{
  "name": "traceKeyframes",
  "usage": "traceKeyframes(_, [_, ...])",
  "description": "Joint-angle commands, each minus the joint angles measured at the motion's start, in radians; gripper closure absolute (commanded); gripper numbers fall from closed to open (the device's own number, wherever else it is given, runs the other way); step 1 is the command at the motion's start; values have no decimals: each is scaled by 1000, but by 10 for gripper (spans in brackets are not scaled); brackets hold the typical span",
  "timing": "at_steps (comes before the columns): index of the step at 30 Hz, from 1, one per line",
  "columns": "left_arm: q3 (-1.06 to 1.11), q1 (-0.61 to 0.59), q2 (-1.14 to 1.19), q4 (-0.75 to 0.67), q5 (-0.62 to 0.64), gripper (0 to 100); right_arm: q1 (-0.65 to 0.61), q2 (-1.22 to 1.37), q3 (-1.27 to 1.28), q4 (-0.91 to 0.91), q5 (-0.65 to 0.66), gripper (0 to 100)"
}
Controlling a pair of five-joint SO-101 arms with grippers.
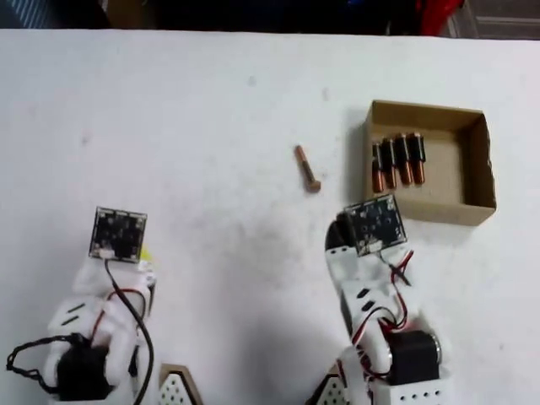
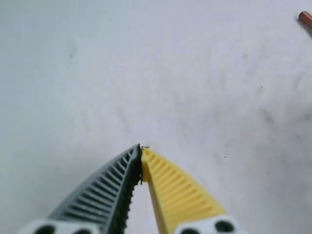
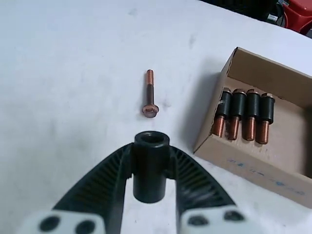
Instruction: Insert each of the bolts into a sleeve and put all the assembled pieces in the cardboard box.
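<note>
Clamping the right tool [image 3: 150, 152] on a black sleeve [image 3: 150, 173], bolt [image 3: 150, 92] just ahead, cardboard box [image 3: 253, 161] ahead to its right; with left tool [image 2: 141, 148] pressed together above worktop [image 2: 97, 73].

The left arm [image 1: 101, 325] sits near left, the left gripper [image 2: 141, 148] closed with its tips touching. Near right, the right arm [image 1: 375, 308] points far, the right gripper [image 3: 151, 148] clamped on an upright black sleeve [image 3: 150, 170].

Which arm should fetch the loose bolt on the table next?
Probably left. The left gripper is shut on nothing, so it is free, while the right gripper holds the sleeve. The bolt lies nearer the right gripper, but that one is occupied.
</note>
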Motion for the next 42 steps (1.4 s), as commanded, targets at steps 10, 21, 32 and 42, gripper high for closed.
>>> traceKeyframes(10, [-328,51,479,-57,-2,978,18,-193,138,-28,11,981])
traceKeyframes(21, [-393,246,750,-242,84,978,107,-186,155,-44,2,981])
traceKeyframes(32, [-671,358,1194,-241,153,977,117,-186,258,-134,9,981])
traceKeyframes(42, [-954,440,1573,-239,155,976,213,-186,258,-134,2,981])
